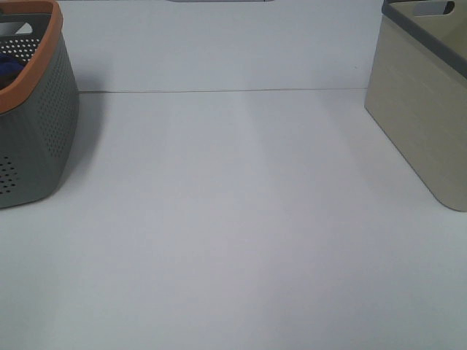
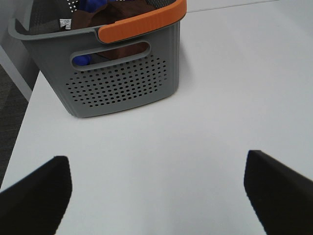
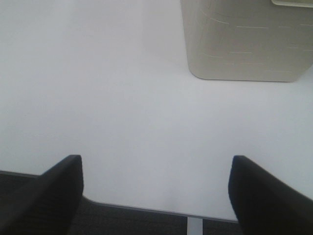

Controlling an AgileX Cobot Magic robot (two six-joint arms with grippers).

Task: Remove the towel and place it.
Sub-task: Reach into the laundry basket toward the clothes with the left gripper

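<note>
The dark reddish-brown towel [image 2: 120,12] lies inside the grey perforated basket [image 2: 122,83] with the orange rim, its small white tag [image 2: 65,22] near one edge; a blue item [image 2: 90,5] lies beside it. In the exterior high view the basket [image 1: 33,131] stands at the far left; only the blue item [image 1: 9,69] and a bit of the towel show in it. My left gripper [image 2: 156,193] is open and empty, back from the basket over the white table. My right gripper [image 3: 156,191] is open and empty over the table's front edge. Neither gripper shows in the exterior high view.
A beige bin [image 1: 427,109] with a dark grey rim stands at the far right, also in the right wrist view [image 3: 244,41]. The white table [image 1: 233,219] spreads between the two containers. Its front edge [image 3: 146,210] and dark floor lie under the right gripper.
</note>
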